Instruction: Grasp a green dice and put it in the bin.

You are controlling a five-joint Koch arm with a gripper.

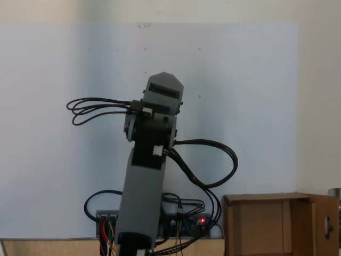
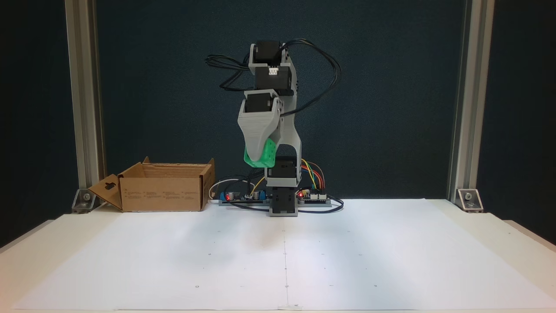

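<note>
At the centre of a fixed view, the gripper (image 2: pixel 259 157) is clamped on the green dice (image 2: pixel 262 155), lifted well above the white table (image 2: pixel 347 261). The cardboard bin (image 2: pixel 161 191) sits at middle left. The dice looks light and rigid, with smooth faces and rounded corners that could slip, so flat opposite faces seem the surest hold.

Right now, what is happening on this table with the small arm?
The arm holds the green dice in its gripper, lifted well above the white table. The gripper hangs in front of the arm's own base, not yet over the bin. In this fixed view the bin, an open cardboard box, stands to the left of the base, at the back of the table. The dice is grasped but has not yet been put in the bin.
</note>
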